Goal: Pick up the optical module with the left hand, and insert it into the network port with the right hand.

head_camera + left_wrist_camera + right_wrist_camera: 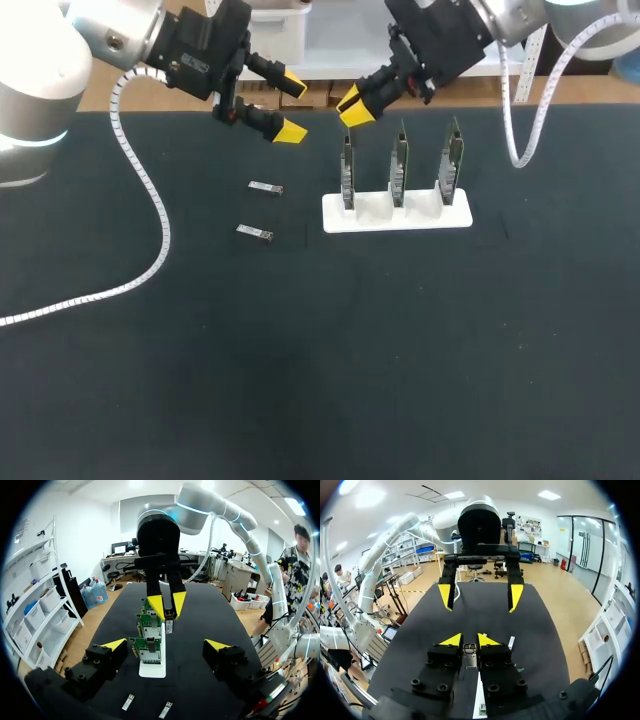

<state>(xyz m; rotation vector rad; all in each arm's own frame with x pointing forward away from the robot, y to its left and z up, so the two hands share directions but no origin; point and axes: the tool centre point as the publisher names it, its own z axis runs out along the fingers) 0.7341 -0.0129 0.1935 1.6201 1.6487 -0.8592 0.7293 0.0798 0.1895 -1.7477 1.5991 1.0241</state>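
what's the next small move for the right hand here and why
Probably ease the right hand down toward the nearest board on the white stand. It is shut on an optical module and hovers just above and behind that board, so lowering and lining up looks like the step left. The left hand hangs open and empty beside it.

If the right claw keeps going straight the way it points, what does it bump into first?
Probably the left claw, hanging open right in front. The right claw, holding a little module, tilts down slightly, so it might hit the table instead.
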